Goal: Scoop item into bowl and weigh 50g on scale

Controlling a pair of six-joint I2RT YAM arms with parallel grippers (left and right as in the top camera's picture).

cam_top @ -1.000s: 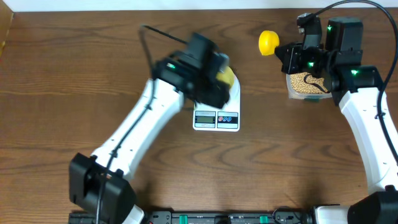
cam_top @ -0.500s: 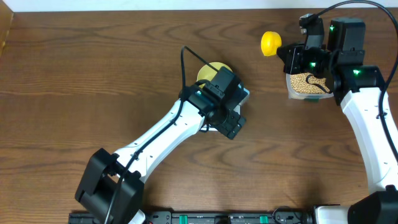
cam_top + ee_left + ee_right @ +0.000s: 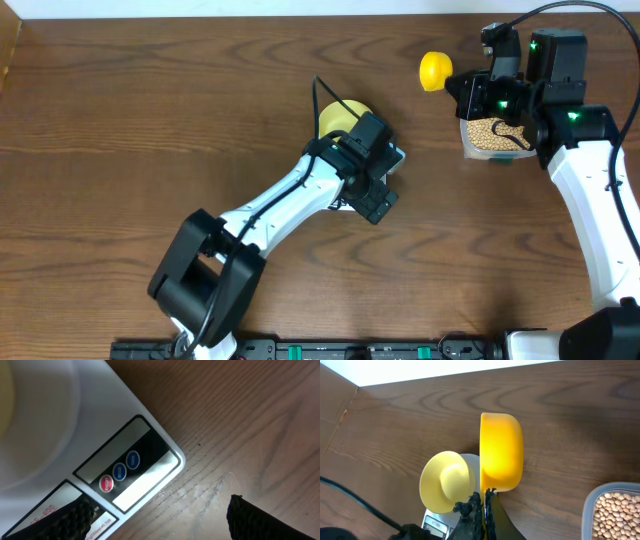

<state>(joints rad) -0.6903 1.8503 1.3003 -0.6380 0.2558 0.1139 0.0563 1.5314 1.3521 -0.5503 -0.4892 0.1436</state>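
The pale yellow bowl (image 3: 338, 117) sits empty on the white scale (image 3: 398, 155), most of which is hidden under my left arm. My left gripper (image 3: 372, 192) hovers open over the scale's front edge. In the left wrist view, the scale (image 3: 55, 425) shows its display and round buttons between the left gripper's (image 3: 160, 525) spread fingers, which hold nothing. My right gripper (image 3: 468, 88) is shut on the handle of a bright yellow scoop (image 3: 433, 70). The right wrist view shows the scoop (image 3: 501, 452) empty and on edge, beside the bowl (image 3: 447, 482). Beans (image 3: 488, 133) fill a clear tub.
The clear tub (image 3: 590, 505) stands on the table under my right arm, right of the scoop. The left arm's black cable (image 3: 318, 95) arcs above the bowl. Bare wooden tabletop (image 3: 150, 120) lies to the left and front.
My left gripper has opened wider and shifted from above the bowl to the scale's front edge, uncovering the bowl. The right arm and scoop have barely moved.
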